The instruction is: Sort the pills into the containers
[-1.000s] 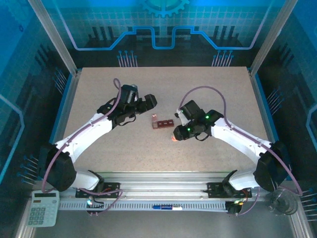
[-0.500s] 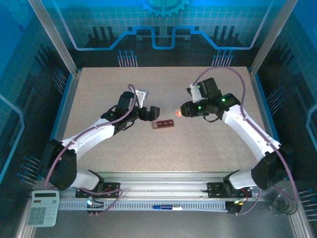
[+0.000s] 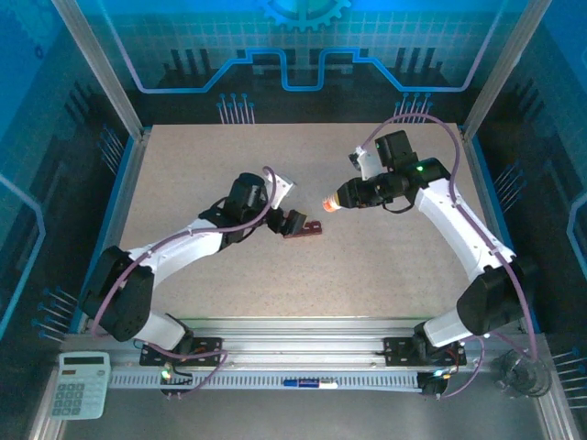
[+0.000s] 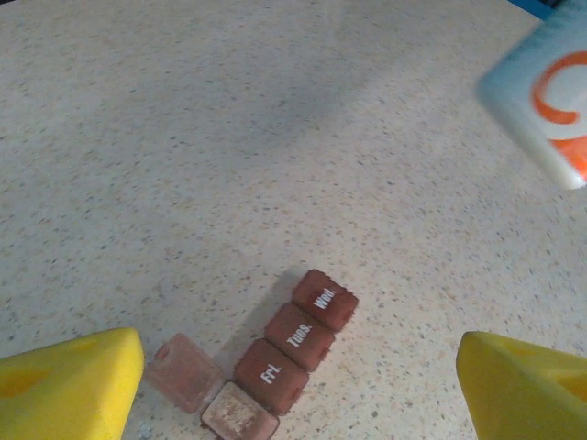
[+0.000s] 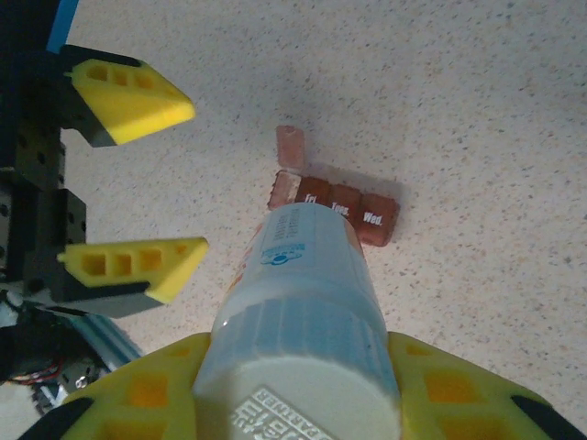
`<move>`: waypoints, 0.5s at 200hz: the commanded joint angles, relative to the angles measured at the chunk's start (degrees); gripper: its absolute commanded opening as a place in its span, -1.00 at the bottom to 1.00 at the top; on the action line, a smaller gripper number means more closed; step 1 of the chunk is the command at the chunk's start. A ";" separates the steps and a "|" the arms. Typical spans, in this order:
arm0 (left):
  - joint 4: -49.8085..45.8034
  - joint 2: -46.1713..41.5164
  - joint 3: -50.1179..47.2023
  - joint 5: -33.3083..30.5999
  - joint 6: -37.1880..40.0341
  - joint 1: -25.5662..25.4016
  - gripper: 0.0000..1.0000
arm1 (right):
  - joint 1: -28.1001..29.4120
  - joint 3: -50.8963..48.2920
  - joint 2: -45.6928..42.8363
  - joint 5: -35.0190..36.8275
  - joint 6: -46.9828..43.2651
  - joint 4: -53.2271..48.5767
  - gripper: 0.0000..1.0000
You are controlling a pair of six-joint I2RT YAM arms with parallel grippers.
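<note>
The containers [image 4: 295, 350] are a reddish-brown strip with closed lids marked Fri, Tues and Wed; its end lid [image 4: 182, 371] is flipped open. My left gripper [image 4: 293, 394] is open, its yellow fingers [image 4: 66, 387] wide on either side of the strip's near end, not touching it. In the top view the left gripper [image 3: 293, 223] sits just left of the containers [image 3: 307, 230]. My right gripper [image 5: 307, 390] is shut on a white pill bottle [image 5: 310, 284], held tilted above the containers [image 5: 341, 210]. The pills are out of view.
The speckled table [image 3: 275, 156] has open room all round the strip. A calculator [image 3: 80, 385] and a clear cup [image 3: 523, 374] lie off the table's front edge. The bottle [image 4: 548, 101] hangs at the upper right of the left wrist view.
My left gripper has moved right and down to the strip's left end. My right arm has lifted the bottle from in front of the strip to above its right side.
</note>
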 commanded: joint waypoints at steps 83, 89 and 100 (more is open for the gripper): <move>4.77 -2.44 -4.50 -7.44 10.23 -6.37 0.53 | -0.64 4.83 2.96 -7.72 -3.17 -4.48 -0.41; 4.95 -2.65 -4.66 -7.70 10.62 -6.83 0.53 | -0.64 5.11 3.02 -8.18 -3.19 -4.61 -0.41; 5.38 -2.98 -4.98 -8.42 11.22 -7.64 0.52 | -0.61 5.56 3.06 -8.84 -3.30 -4.87 -0.41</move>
